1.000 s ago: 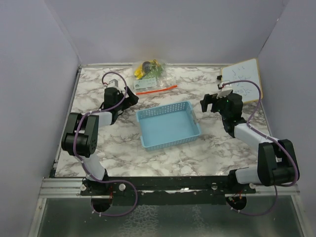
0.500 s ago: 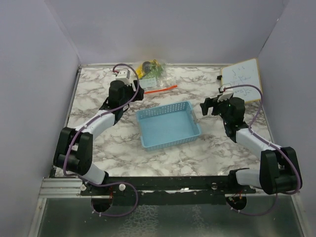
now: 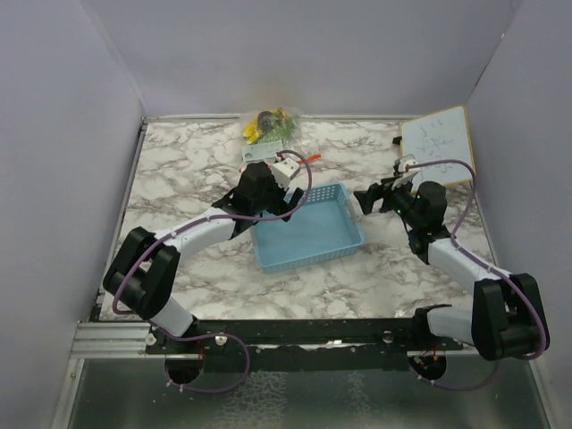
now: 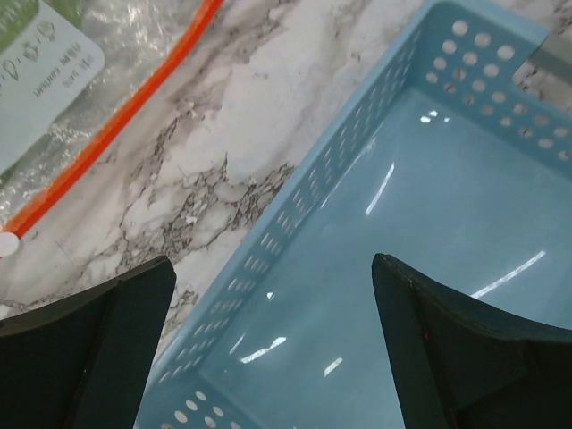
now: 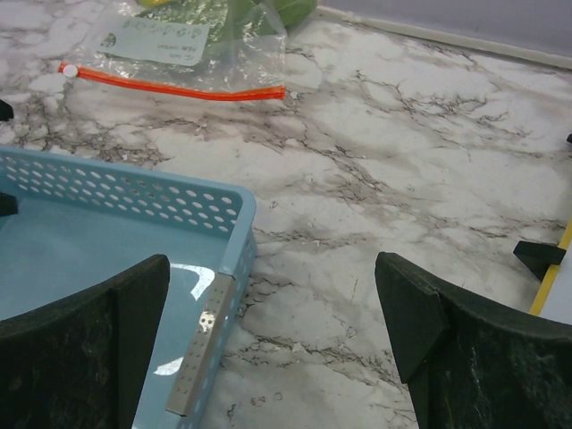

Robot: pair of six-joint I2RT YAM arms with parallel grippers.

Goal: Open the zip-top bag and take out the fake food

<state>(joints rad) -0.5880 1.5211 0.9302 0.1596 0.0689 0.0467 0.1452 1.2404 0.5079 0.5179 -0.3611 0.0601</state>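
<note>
The clear zip-top bag (image 3: 266,134) lies at the back centre of the table, with its orange-red zip strip (image 3: 311,157) on the near side. The fake food (image 3: 268,121) is inside it: green, yellow and dark pieces. My left gripper (image 3: 273,198) is open and empty over the back-left rim of the light-blue basket (image 3: 308,234), just near of the bag. In the left wrist view the gripper (image 4: 273,268) hangs over the basket wall (image 4: 295,214), with the zip strip (image 4: 116,125) at upper left. My right gripper (image 3: 366,198) is open and empty beside the basket's right corner (image 5: 219,268). The bag (image 5: 179,40) lies well beyond it.
A small whiteboard (image 3: 438,143) leans at the back right; its yellow edge (image 5: 550,286) shows in the right wrist view. Grey walls close in the table on the left, back and right. Bare marble (image 5: 402,179) lies between the right gripper and the bag.
My left arm has swung from beside the bag to the right and nearer, now over the basket's back-left rim. My right gripper has moved slightly left toward the basket. The bag has not moved.
</note>
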